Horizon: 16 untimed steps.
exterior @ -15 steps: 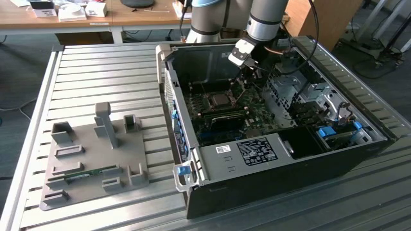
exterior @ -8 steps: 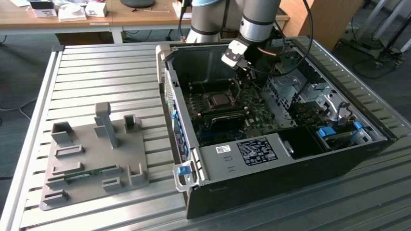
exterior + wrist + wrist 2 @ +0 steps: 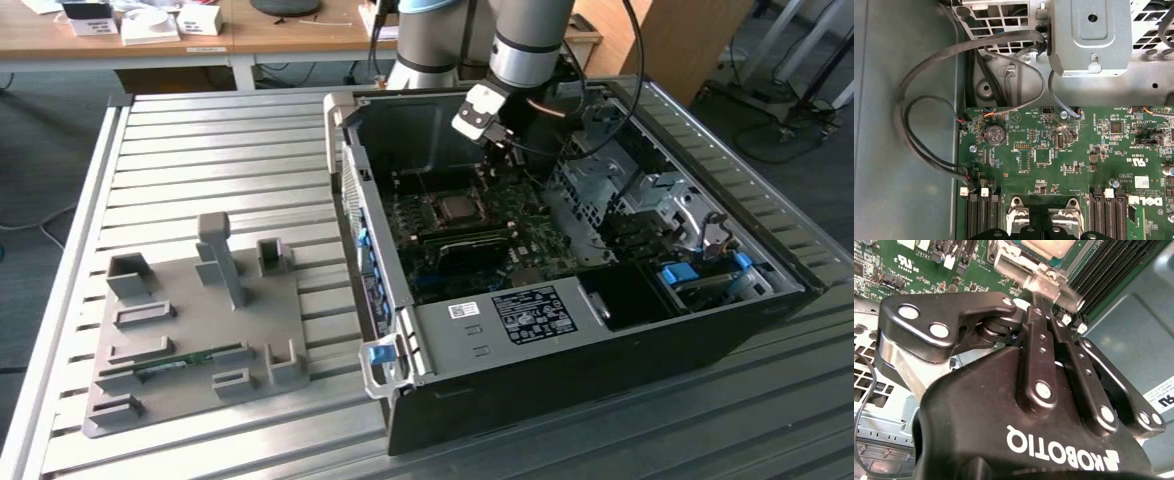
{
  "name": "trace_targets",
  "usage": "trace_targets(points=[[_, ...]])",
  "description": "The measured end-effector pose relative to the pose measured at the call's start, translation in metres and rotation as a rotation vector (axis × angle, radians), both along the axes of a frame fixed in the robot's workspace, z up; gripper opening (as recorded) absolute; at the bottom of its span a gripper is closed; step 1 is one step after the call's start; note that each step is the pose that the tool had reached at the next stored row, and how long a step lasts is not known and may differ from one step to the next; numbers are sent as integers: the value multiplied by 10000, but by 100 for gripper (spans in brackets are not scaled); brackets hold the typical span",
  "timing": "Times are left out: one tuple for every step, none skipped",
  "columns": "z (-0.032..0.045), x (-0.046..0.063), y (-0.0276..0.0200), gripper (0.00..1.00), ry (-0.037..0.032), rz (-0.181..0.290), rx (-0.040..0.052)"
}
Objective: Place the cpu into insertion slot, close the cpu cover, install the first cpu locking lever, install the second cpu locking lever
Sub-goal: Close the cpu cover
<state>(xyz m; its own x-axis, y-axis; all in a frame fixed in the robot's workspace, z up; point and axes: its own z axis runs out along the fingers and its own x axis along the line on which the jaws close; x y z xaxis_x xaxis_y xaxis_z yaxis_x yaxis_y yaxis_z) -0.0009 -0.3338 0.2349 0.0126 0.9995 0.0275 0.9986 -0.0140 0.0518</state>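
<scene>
- gripper (image 3: 1053,289) closed, fingertips together, low inside the open computer case (image 3: 561,380), just beside the insertion slot (image 3: 433,210);
- cpu (image 3: 1049,245) lies in that slot, pale face up, on the green board (image 3: 919,270)

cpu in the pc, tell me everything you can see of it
The cpu is a small square chip with a pale silver-grey, metallic-looking face. It lies flat, face up, in the insertion slot on the green motherboard, inside the open computer case. A silver metal frame borders it in the second wrist view. The gripper is shut close by, not holding it.
</scene>
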Motion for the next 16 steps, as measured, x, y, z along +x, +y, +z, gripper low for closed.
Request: trace_targets(points=[[0, 0, 0, 11, 0, 1, 0], [0, 0, 0, 11, 0, 1, -1], [0, 0, 0, 11, 0, 1, -1], [0, -1, 0, 11, 0, 0, -1], [0, -1, 0, 11, 0, 0, 0], [0, -1, 0, 11, 0, 0, -1], [0, -1, 0, 11, 0, 1, -1], [0, -1, 0, 11, 2, 0, 0], [0, -2, 0, 11, 19, 0, 0], [-2, -2, 0, 11, 64, 0, 2], [-4, -1, 0, 11, 125, 0, 1], [-5, -1, 0, 11, 203, 0, -3], [-7, -1, 0, 11, 281, -1, -8], [-9, -1, 0, 11, 360, -1, -11], [-9, -2, 0, 11, 381, 0, -13], [-9, -2, 0, 11, 381, 0, -14]])
